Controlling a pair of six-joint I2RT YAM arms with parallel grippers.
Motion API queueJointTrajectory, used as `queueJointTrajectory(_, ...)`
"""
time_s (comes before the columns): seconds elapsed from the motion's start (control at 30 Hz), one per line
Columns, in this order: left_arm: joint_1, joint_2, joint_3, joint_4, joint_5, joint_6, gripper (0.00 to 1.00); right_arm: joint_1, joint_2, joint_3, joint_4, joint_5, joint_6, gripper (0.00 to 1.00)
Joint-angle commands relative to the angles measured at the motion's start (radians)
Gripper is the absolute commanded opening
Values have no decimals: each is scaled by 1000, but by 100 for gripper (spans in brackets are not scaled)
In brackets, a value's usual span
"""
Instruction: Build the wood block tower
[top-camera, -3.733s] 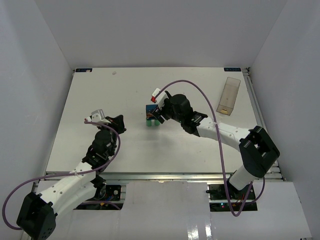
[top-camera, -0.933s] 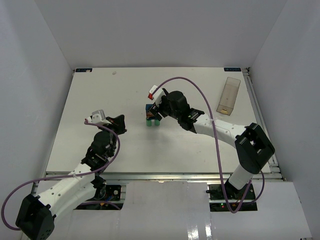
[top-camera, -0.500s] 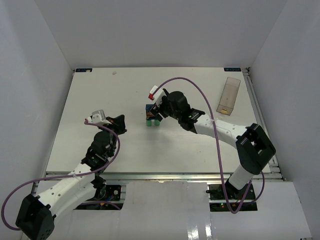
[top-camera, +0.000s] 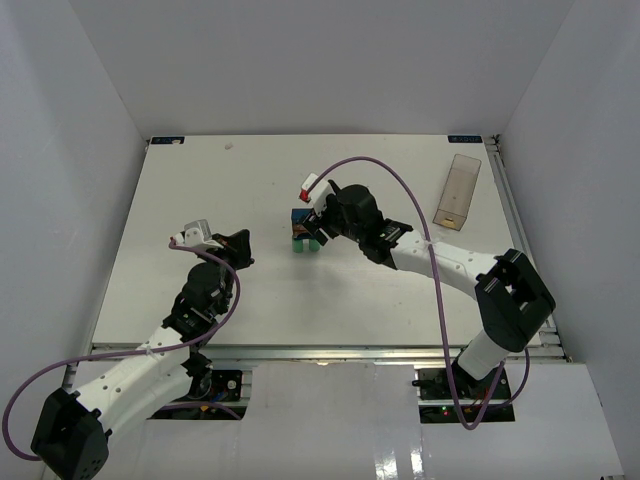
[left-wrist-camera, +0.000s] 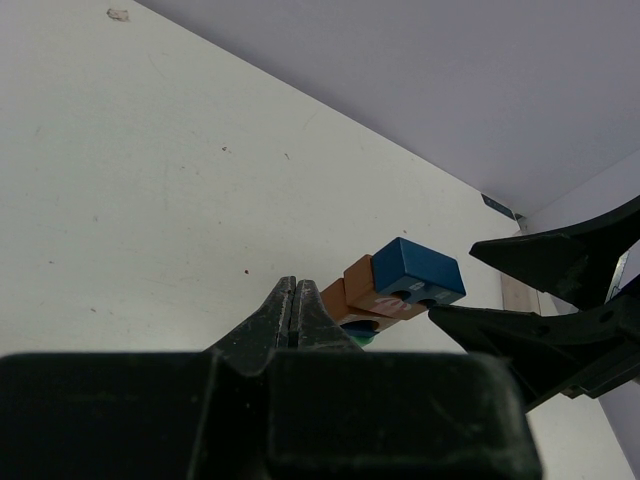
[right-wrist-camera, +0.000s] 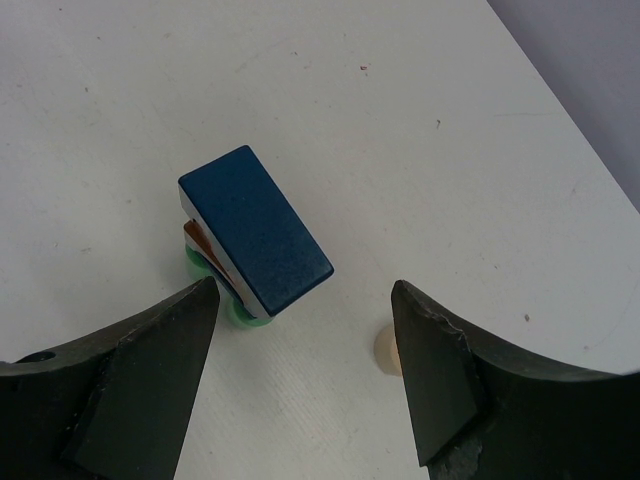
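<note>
Now the wood block tower stands on the desk close by the right end effector, spread and empty, with the left end effector pressed together, so next, probably, grab the tan piece beside the tower.

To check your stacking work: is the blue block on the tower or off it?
On: the blue block lies flat atop the brown block, untouched between the open right pincer.

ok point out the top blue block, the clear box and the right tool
blue rectangular wooden block (right-wrist-camera: 255, 228), right wrist view, centre of top face
clear rectangular plastic box (top-camera: 457, 190), top external view, its middle
right tool (right-wrist-camera: 300, 300), right wrist view, midway between fingertips
</note>
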Motion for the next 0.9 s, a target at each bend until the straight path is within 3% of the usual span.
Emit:
queueJointTrajectory(0.0, -5, -13, -1, 17, 9, 9, 0, -10, -31, -2, 21, 21, 12, 76)
queueJointTrajectory(0.87, -6, -8, -1, 19, 12, 13, 0, -34, -54, -4, 27, 21, 18, 75)
